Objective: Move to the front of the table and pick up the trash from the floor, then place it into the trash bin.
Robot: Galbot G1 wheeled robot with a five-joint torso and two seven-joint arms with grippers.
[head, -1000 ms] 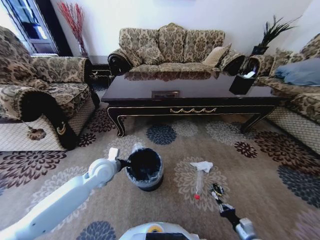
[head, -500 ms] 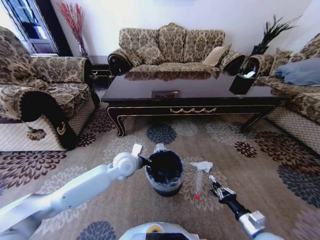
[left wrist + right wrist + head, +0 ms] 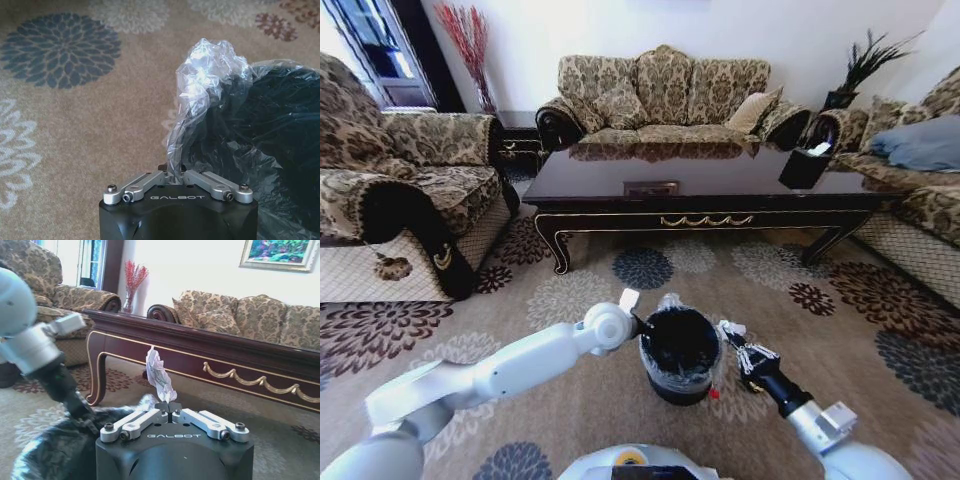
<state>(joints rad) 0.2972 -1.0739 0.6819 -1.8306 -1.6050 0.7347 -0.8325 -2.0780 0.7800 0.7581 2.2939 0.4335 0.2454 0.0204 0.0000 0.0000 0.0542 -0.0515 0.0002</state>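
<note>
Tissue [image 3: 160,374] pinched in right claw [image 3: 170,407], beside bin [image 3: 681,351] clamped by left claw [image 3: 173,172].

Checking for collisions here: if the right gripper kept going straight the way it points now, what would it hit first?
Probably the table: the right gripper, shut on the tissue, faces its front apron.

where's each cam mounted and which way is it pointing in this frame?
Head: on the robot's head, facing forward and down at the floor, table and trash bin; both arms show.
Left wrist: on the left arm, facing the bin's liner, clamped by the left pincer.
Right wrist: on the right arm, facing the table's front; right pincer grips a white tissue.
Shared: all three show the bin.
</note>
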